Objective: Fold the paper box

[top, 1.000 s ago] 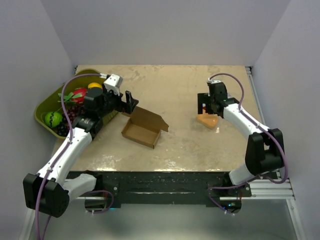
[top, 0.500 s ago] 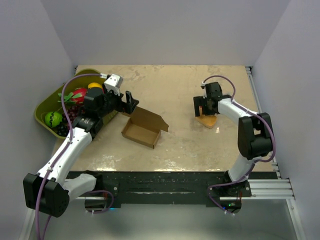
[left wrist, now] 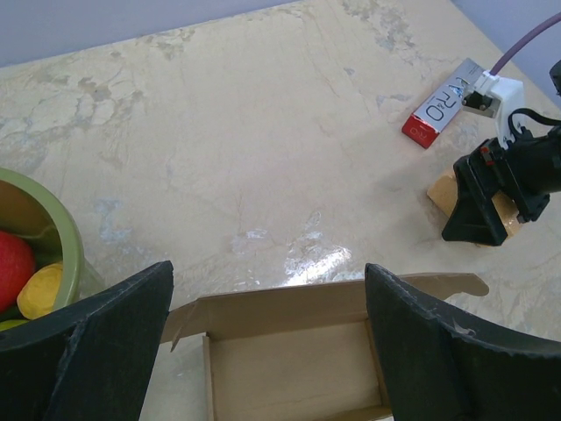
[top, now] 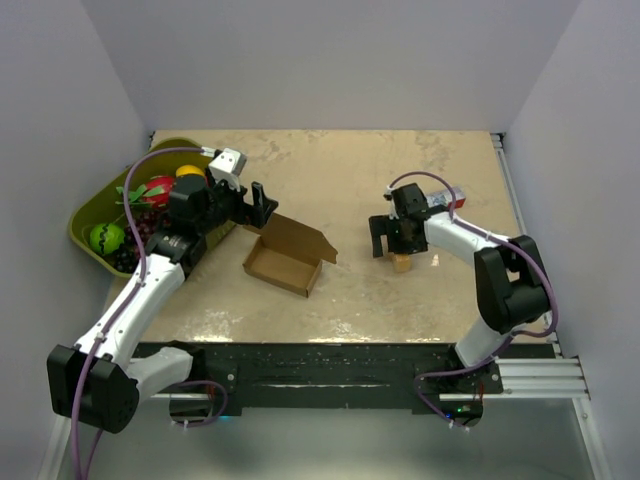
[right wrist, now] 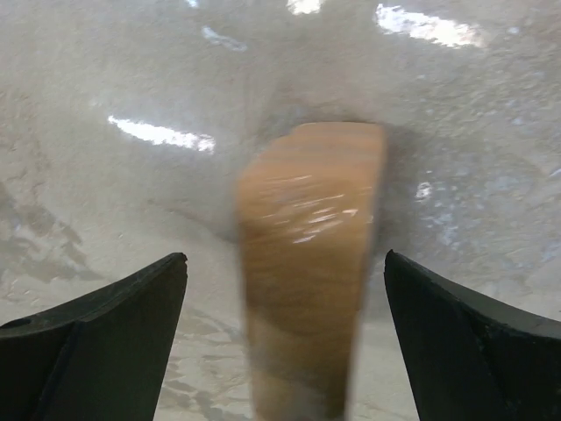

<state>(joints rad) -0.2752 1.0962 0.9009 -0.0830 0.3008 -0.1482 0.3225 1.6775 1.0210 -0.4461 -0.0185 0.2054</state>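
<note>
two grippers, both spread wide and empty. my left gripper (left wrist: pixel 267 268) hovers just far-left of the box (top: pixel 283 264), lying open left of centre; my right gripper (right wrist: pixel 285 259) straddles the block (top: pixel 402 263). the box looks light, thin, easily creased; i'd pinch the edge of its far flap (top: pixel 301 237).

- The paper box (top: pixel 283 262) lies left of centre on the table (top: pixel 350 170), with the left gripper (top: pixel 263 203) just behind it.
- A fruit bin (top: pixel 82 222) sits at the left edge.
- The block (top: pixel 402 263) lies to the right, between the fingers of the right gripper (top: pixel 390 245), with a carton (top: pixel 443 203) behind.
</note>
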